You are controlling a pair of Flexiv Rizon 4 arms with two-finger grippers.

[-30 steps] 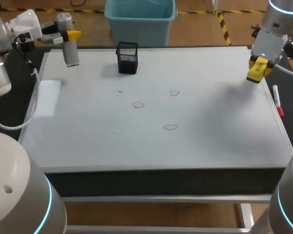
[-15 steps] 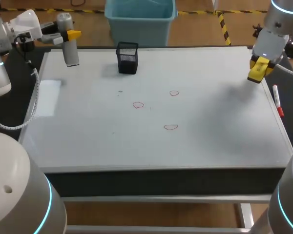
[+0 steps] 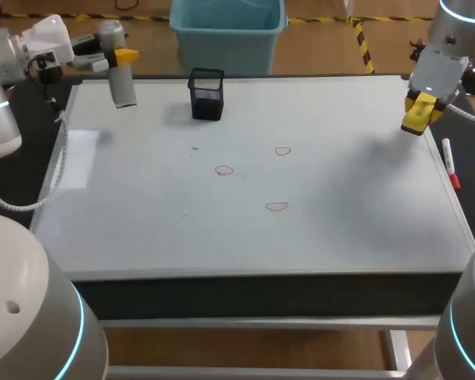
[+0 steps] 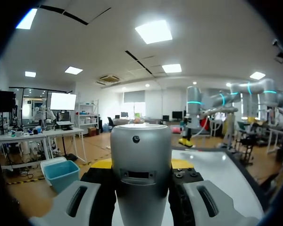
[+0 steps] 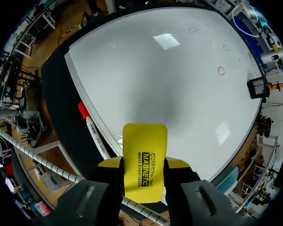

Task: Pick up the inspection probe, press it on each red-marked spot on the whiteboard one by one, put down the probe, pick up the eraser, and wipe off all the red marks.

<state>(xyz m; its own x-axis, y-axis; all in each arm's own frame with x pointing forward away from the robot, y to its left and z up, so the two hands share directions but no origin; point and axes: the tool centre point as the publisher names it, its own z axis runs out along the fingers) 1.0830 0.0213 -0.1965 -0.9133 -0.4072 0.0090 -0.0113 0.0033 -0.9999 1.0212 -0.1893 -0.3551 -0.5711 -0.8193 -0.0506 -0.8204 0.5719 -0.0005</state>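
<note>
My left gripper point(image 3: 119, 58) is shut on the grey cylindrical inspection probe point(image 3: 123, 87), held upright above the whiteboard's point(image 3: 340, 182) far left corner. In the left wrist view the probe point(image 4: 141, 160) fills the gap between the fingers of the left gripper point(image 4: 141, 188). My right gripper point(image 3: 422, 101) hangs over the far right edge, shut on the yellow eraser point(image 3: 418, 115); the right wrist view shows that eraser point(image 5: 145, 160) clamped in the right gripper point(image 5: 144, 172). Three small red marks point(image 3: 224, 170) point(image 3: 282, 150) point(image 3: 277, 207) lie mid-board, and the same marks point(image 5: 221, 70) appear far ahead of the eraser.
A black mesh pen holder point(image 3: 207, 93) stands at the far middle of the board. A red-capped marker point(image 3: 450, 165) lies along the right edge, just beneath the right gripper in its wrist view point(image 5: 92, 127).
My left gripper has shifted a little to the right with the probe, in over the board's corner. The right arm has barely moved.
</note>
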